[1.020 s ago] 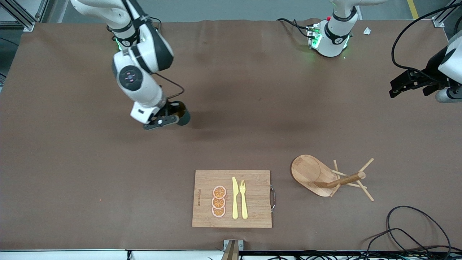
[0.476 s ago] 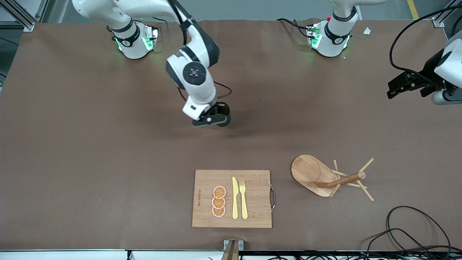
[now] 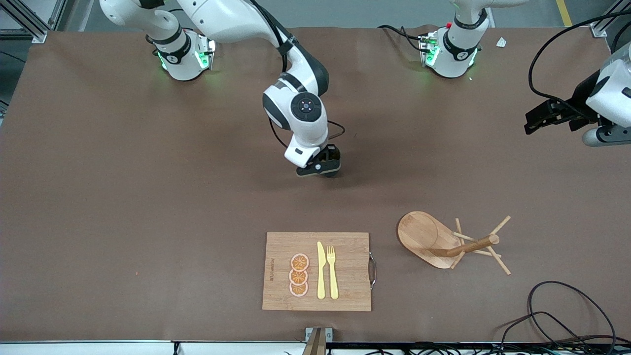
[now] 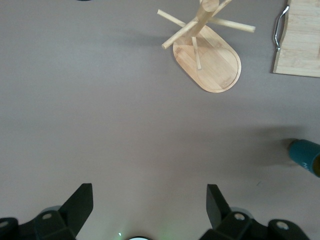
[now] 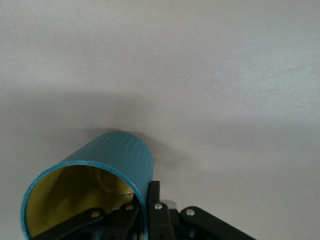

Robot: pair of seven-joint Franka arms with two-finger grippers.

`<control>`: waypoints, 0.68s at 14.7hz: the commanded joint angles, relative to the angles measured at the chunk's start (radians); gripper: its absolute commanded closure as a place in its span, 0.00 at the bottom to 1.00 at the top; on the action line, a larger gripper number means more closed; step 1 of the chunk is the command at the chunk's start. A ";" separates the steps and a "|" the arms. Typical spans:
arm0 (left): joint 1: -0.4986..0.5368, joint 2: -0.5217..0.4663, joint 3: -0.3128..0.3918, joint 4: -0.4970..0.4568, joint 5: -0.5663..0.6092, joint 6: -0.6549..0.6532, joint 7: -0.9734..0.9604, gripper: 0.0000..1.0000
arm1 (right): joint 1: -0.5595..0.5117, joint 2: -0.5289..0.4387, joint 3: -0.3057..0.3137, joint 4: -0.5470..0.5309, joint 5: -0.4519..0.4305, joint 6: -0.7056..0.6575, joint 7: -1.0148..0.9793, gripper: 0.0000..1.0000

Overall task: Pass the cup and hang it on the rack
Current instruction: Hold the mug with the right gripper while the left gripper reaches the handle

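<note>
While right claw [image 3: 329, 167] grips cup [image 5: 95, 182] rim, left claw [image 4: 150, 200] open, no legible writing

I'm looking at the brown table cover [image 3: 123, 212], and the wooden cutting board [image 3: 345, 246] lies flat near the front camera's edge, about midway along the table. It has a metal handle [image 3: 373, 270] on the side toward the left arm's end. On the board I see three orange slices [image 3: 298, 275] stacked in a short column, each touching the next. Just beside them lie a yellow knife [image 3: 321, 270] and a yellow fork [image 3: 333, 272], side by side and parallel. A black cable [image 3: 567, 315] loops on the table at the corner nearest the camera, toward the left arm's end. A small white scrap [image 3: 501, 42] sits near the left arm's base.
</note>
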 commanded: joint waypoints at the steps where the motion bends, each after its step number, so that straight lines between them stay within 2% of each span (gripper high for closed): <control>1: -0.011 0.001 -0.006 0.010 -0.002 -0.009 -0.129 0.00 | 0.025 0.050 -0.015 0.069 -0.017 -0.011 0.058 1.00; 3: -0.055 0.002 -0.012 0.010 0.000 -0.009 -0.285 0.00 | 0.026 0.062 -0.015 0.082 -0.025 -0.009 0.063 0.99; 4: -0.080 0.004 -0.014 0.010 0.001 -0.008 -0.344 0.00 | 0.026 0.062 -0.015 0.083 -0.025 -0.009 0.075 0.95; 5: -0.107 0.016 -0.018 0.012 0.004 0.001 -0.410 0.00 | 0.025 0.062 -0.014 0.083 -0.022 -0.009 0.104 0.72; 6: -0.141 0.020 -0.028 0.012 0.010 0.013 -0.485 0.00 | 0.025 0.062 -0.015 0.083 -0.028 -0.011 0.129 0.01; 10: -0.265 0.059 -0.035 0.012 0.014 0.058 -0.738 0.00 | 0.014 0.045 -0.014 0.086 -0.024 -0.025 0.115 0.00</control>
